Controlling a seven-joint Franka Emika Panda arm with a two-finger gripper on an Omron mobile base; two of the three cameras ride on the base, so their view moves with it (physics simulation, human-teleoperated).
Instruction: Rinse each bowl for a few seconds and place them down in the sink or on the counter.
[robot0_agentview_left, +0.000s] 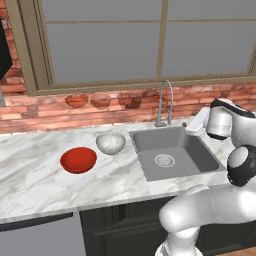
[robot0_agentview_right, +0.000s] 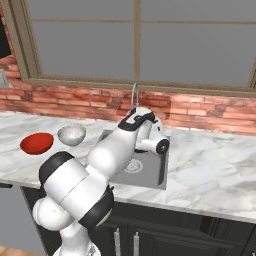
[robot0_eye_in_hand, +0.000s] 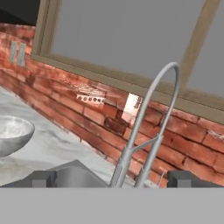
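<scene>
Presently you have the glossy red bowl (robot0_agentview_left: 78, 160) and the speckled white bowl (robot0_agentview_left: 110, 142) upright on the counter (robot0_agentview_left: 35, 175), at nine o'clock from the sink (robot0_agentview_left: 200, 155). Gripper (robot0_eye_in_hand: 111, 178) fingers stand apart, holding nothing.

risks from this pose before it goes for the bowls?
1. The gripper sits close in front of the faucet, fingers spread either side of its stem, so moving forward could hit it.
2. The red bowl and the speckled white bowl almost touch on the counter; grasping one may knock the other.
3. Both bowls lie left of the sink, so a sideways sweep could clip the faucet.
</scene>
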